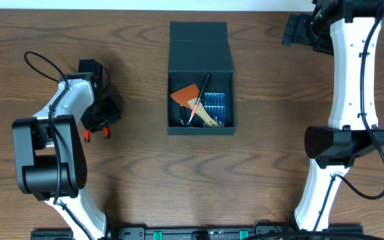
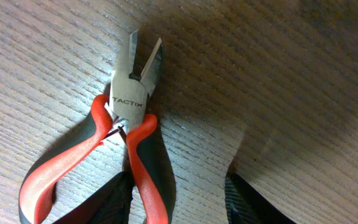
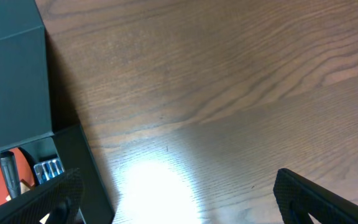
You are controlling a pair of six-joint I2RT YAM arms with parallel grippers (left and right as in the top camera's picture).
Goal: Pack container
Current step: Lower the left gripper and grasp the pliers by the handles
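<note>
One handle of the red-and-black steel pliers (image 2: 129,106) sits by the nine-o'clock finger (image 2: 118,208) of the parted left claw (image 2: 179,186), so closing may spin them.

Container (image 1: 201,131): dark teal-black sq. cardboard box, rigid, matte. Sits flat & upright on tabletop (image 1: 279,167), approx. mid-width, toward far edge, sides square to tabletop edges. Hinged flap lid (image 1: 199,47) is open, folded back on far side, w/ a crease running across it. Compartment faces up, partly filled: orange flat piece (image 1: 185,94) at left, thin black rod (image 1: 203,88) slanting across, blue ribbed case (image 1: 217,107) at right, pale handle (image 1: 207,119) near front wall. Rt wrist view: lid fills upper left, corner of the open compartment just below it.
</note>
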